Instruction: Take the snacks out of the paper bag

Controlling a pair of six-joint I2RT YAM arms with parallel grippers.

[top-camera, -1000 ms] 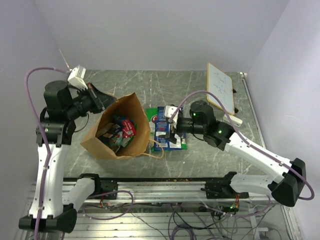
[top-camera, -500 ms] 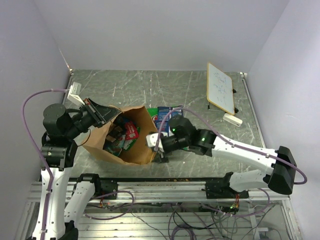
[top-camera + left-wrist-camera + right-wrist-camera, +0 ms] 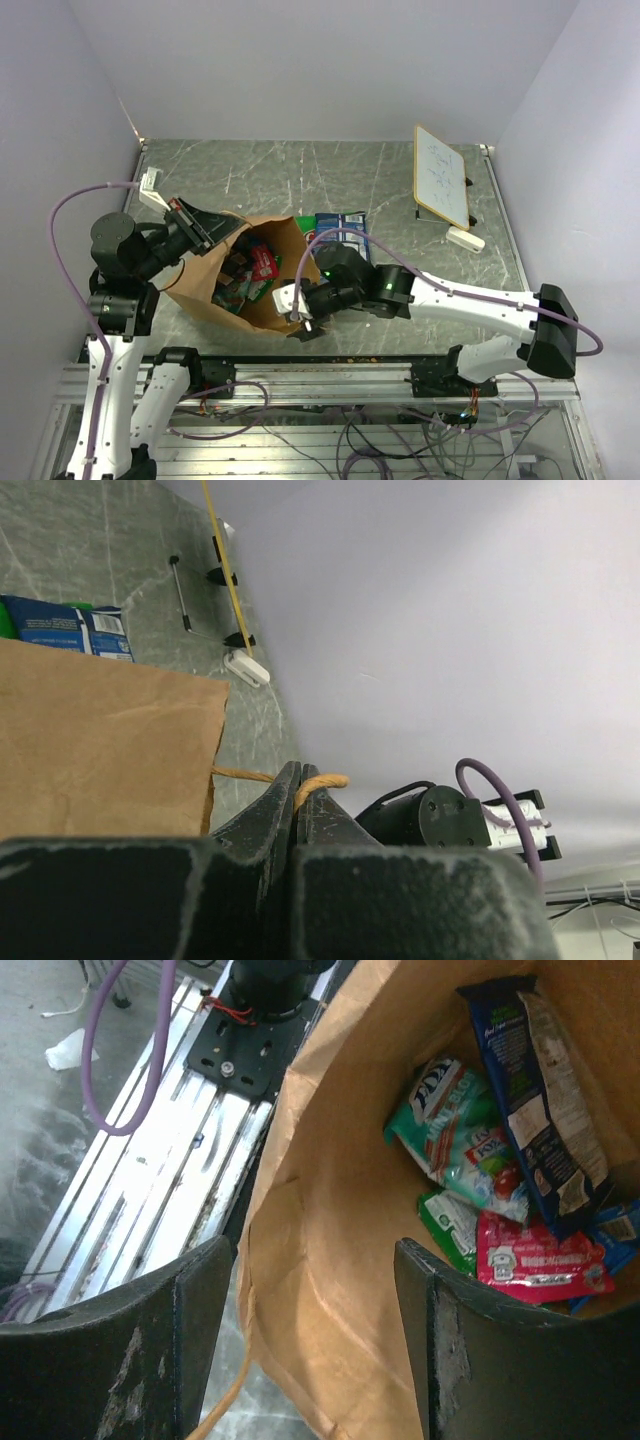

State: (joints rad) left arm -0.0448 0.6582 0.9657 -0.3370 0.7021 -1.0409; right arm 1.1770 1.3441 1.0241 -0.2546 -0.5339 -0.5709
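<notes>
a brown paper bag (image 3: pixel 198 296) is being held tilted on the grey marbled desk (image 3: pixel 300 175), with its open mouth facing the overhead camera. the left jaws, at the bag's far-left rim, are being pressed together on a thin looped handle (image 3: pixel 322 779), as the left wrist view is showing. the right jaws are being held apart at the bag's near edge, with one finger (image 3: pixel 120 1360) outside the brown wall and the other finger (image 3: pixel 500 1350) over the opening. whether either is touching the paper cannot be told. several snacks are lying overlapped deep inside the bag: a teal-green packet (image 3: pixel 450 1130), a dark blue packet (image 3: pixel 540 1100), a red packet (image 3: pixel 535 1258) and a green packet (image 3: pixel 450 1222). further blue-green packets (image 3: pixel 338 224) are lying on the desk just beyond the bag, behind the right arm (image 3: pixel 450 295). a white framed board (image 3: pixel 441 176) is sitting at the far right of the desk, with a small white block (image 3: pixel 465 238) near its front corner.
</notes>
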